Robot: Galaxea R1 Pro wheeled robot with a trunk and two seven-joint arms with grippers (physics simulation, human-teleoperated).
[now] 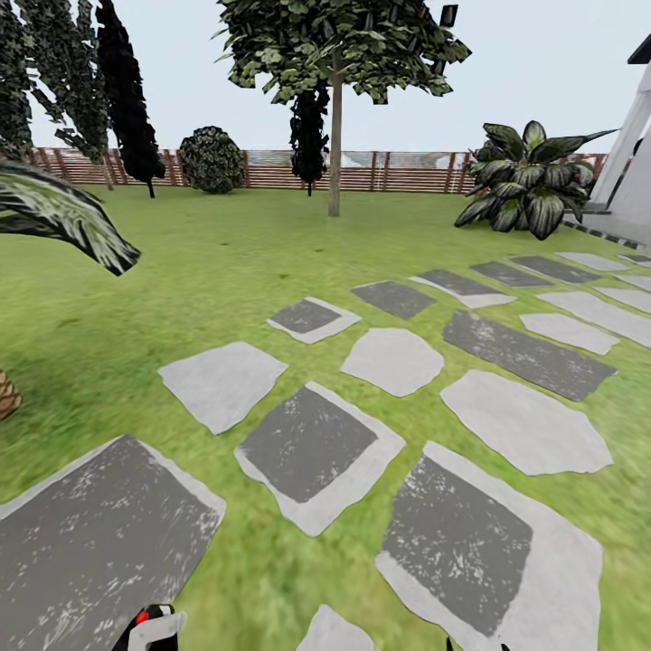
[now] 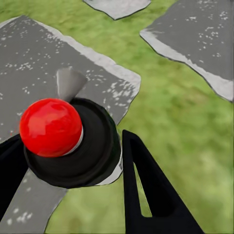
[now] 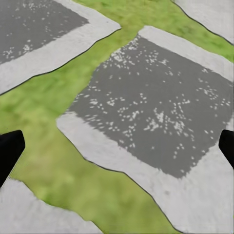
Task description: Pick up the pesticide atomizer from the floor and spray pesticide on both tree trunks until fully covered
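Ahead, stepping slabs [image 1: 307, 452] precede the tree trunk [image 1: 335, 154].

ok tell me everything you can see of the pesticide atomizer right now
The pesticide atomizer sits between the left gripper fingers, seen from above: a glossy red ball top on a round black body with a thin white edge. It looks like smooth plastic and is held off the ground over a grey stepping slab. In the head view its red and white top peeks in at the bottom edge.
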